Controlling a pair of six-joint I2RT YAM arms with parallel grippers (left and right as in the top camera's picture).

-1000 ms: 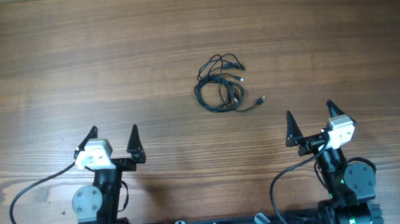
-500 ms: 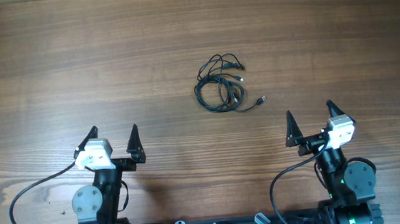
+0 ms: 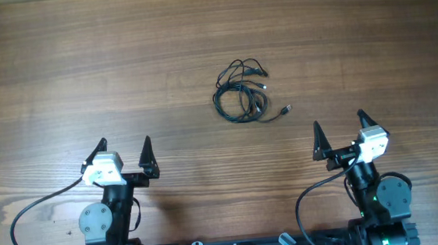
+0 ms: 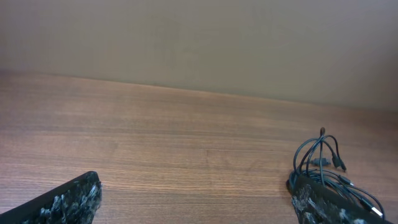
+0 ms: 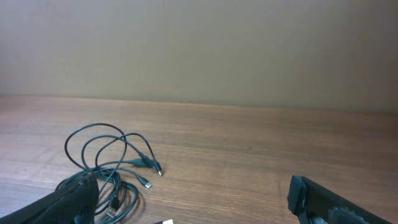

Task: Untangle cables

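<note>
Cables (image 3: 242,93): thin black cords in a loose tangle, lying flat on the table (image 3: 81,63). One plug end (image 3: 285,110) trails out of the tangle on its near right.
Left claw (image 3: 123,142): released, jaws spread wide and empty, well apart from the cables on their near left.
Right claw (image 3: 338,119): released, jaws wide and empty, well apart from the cables on their near right.
Progress: by the look of it, nothing has been separated yet.
Risk, wrong grab: closing on the middle of the cables would likely catch several loops at once and lift the whole tangle.
Risk, missed pinch: the cords are thin and lie flat, so the fingers may scrape the wood or close on nothing.
Risk, tightening: pulling the trailing plug without pinning the rest could cinch the loops.
Risk, sliding: the tangle looks light, so a one-sided pull may simply drag it all.
</note>
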